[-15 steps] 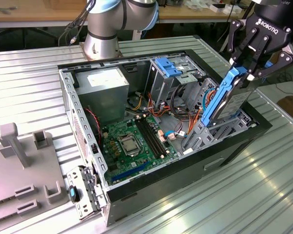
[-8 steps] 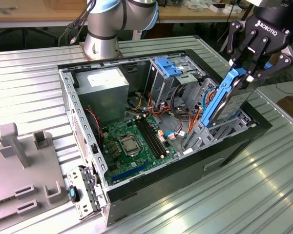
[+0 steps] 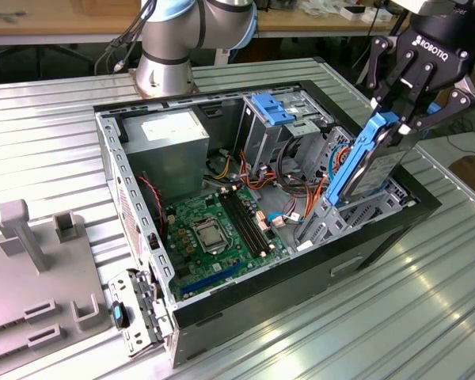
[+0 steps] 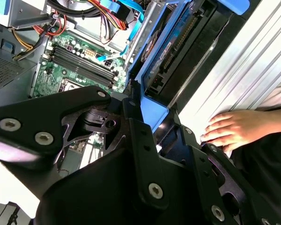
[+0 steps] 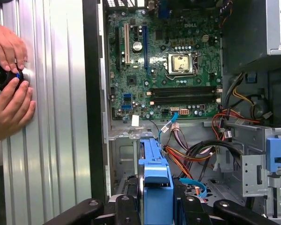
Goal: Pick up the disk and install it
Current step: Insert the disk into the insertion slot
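Note:
The disk (image 3: 370,166), grey metal edged by a blue plastic frame, stands on edge and tilted over the drive cage (image 3: 340,214) at the exterior view's right end of the open computer case (image 3: 245,297). My gripper (image 3: 397,120) is shut on its upper blue end, and its lower end sits at the cage. In the second wrist view the disk (image 4: 171,51) runs away from my black fingers (image 4: 140,140). The blue frame (image 5: 157,173) of the disk shows between my fingers (image 5: 189,206) in the first wrist view.
Inside the case lie a green circuit board (image 3: 214,229), a grey power supply box (image 3: 170,138), another blue bay (image 3: 273,111) and loose cables (image 3: 301,210). A person's hands (image 5: 7,93) rest on the ribbed table (image 3: 380,317) beside the case. A grey fixture (image 3: 32,269) stands at the exterior view's left.

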You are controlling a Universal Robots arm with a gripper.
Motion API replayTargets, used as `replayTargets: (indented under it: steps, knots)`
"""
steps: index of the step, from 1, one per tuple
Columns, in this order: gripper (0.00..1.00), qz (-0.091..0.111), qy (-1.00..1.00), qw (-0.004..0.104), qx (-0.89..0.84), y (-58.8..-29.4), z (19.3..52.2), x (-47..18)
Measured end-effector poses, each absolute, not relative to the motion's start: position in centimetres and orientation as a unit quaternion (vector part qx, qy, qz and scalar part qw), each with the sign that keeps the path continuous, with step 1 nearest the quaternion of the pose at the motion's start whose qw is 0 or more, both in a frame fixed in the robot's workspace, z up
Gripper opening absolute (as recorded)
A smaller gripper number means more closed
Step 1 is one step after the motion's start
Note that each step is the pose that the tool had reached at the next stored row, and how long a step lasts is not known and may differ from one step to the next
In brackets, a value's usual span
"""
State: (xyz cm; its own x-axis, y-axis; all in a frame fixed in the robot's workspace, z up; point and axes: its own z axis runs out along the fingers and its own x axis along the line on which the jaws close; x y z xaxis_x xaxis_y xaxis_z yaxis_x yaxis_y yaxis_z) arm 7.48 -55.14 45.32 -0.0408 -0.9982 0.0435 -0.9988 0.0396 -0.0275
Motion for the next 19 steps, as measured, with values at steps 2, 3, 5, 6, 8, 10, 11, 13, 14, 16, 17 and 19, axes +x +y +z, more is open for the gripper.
replayTargets:
  steps: [2,3,5,6,8,10,11,13,14,16,17,19]
  knots:
    - [0.37,0.025,-0.72,0.006,0.693,-55.1,45.3,7.5]
    - [0.37,0.025,-0.72,0.006,0.694,-55.1,45.3,7.5]
    - [0.37,0.025,-0.719,0.006,0.694,-55.1,45.2,7.5]
    - [0.37,0.025,-0.719,0.006,0.695,-55.1,45.2,7.5]
    - [0.37,0.025,-0.719,0.006,0.695,-55.1,45.1,7.5]
    - [0.37,0.025,-0.719,0.006,0.695,-55.1,45.1,7.5]
    - [0.37,0.025,-0.719,0.006,0.695,-55.1,45.0,7.5]
    - [0.37,0.025,-0.718,0.006,0.695,-55.1,45.0,7.5]
    - [0.37,0.025,-0.718,0.006,0.695,-55.1,44.9,7.5]
    - [0.37,0.025,-0.718,0.006,0.695,-55.2,44.8,7.5]
    - [0.37,0.025,-0.718,0.006,0.696,-55.2,44.1,7.5]
    - [0.37,0.025,-0.718,0.006,0.696,-55.2,43.5,7.5]
